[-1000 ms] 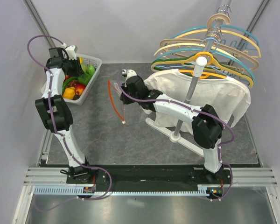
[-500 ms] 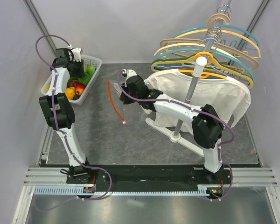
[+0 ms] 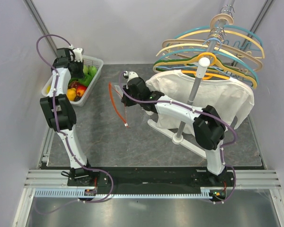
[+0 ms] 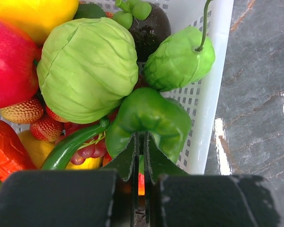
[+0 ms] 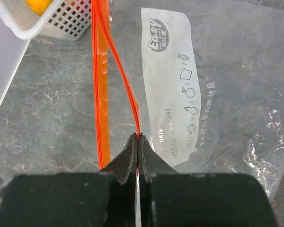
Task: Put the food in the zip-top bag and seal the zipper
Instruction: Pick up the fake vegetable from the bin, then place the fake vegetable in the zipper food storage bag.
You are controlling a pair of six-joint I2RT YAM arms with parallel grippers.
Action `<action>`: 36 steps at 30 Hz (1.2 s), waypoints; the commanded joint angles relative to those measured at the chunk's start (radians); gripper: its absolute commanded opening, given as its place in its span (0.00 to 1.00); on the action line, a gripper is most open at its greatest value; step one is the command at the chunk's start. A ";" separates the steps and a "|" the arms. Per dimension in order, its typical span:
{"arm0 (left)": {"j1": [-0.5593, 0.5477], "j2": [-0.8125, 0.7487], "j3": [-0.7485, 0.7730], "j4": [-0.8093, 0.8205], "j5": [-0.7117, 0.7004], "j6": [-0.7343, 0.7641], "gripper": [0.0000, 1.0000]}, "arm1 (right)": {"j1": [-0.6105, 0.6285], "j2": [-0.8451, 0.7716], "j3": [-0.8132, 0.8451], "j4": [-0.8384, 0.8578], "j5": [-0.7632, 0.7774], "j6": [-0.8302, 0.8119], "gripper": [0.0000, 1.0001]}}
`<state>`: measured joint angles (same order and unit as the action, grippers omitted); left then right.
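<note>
The food lies piled in a white lattice basket (image 4: 213, 90) at the table's far left (image 3: 97, 62): a pale green cabbage (image 4: 87, 68), a red apple (image 4: 7, 61), a green pear-like piece (image 4: 180, 59), a long green pepper (image 4: 68, 146), strawberries and grapes. My left gripper (image 4: 142, 135) is over the basket (image 3: 77, 67), its jaws nearly closed on the edge of a green bell pepper (image 4: 149, 118). My right gripper (image 5: 138, 137) is shut on one lip of the zipper (image 5: 128, 94) and holds the zip-top bag (image 5: 217, 71) mouth open. The other lip (image 5: 100, 94) hangs apart. The zipper shows in the top view (image 3: 114, 103).
A rack of coloured hangers (image 3: 213, 52) with a white shirt (image 3: 222, 94) stands at the right, its white base (image 3: 175, 137) on the grey table. The basket's corner (image 5: 47, 21) lies just beyond the bag's mouth. Walls close in on the left and back.
My left arm has shifted only a little over the basket since a second ago. My right arm and the bag have not moved.
</note>
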<state>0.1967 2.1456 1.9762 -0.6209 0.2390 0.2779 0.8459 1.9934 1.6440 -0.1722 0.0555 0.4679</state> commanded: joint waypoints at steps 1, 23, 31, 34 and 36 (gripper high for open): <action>0.001 -0.114 0.030 -0.020 0.038 0.012 0.02 | -0.007 0.021 0.030 0.025 -0.005 0.011 0.00; 0.001 -0.670 -0.382 -0.168 0.755 -0.151 0.02 | -0.011 0.030 0.117 0.033 -0.100 0.161 0.00; 0.003 -0.748 -0.502 -0.194 0.685 -0.123 0.02 | -0.022 0.015 0.128 0.036 -0.118 0.201 0.00; 0.003 -0.744 -0.525 -0.189 0.556 -0.108 0.02 | -0.024 0.007 0.129 0.036 -0.120 0.201 0.00; 0.004 -0.736 -0.525 -0.189 0.490 -0.098 0.02 | -0.024 0.005 0.128 0.042 -0.128 0.202 0.00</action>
<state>0.1986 1.4261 1.4593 -0.8135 0.8627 0.1696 0.8268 2.0136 1.7252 -0.1646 -0.0528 0.6487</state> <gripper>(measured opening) 0.041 0.010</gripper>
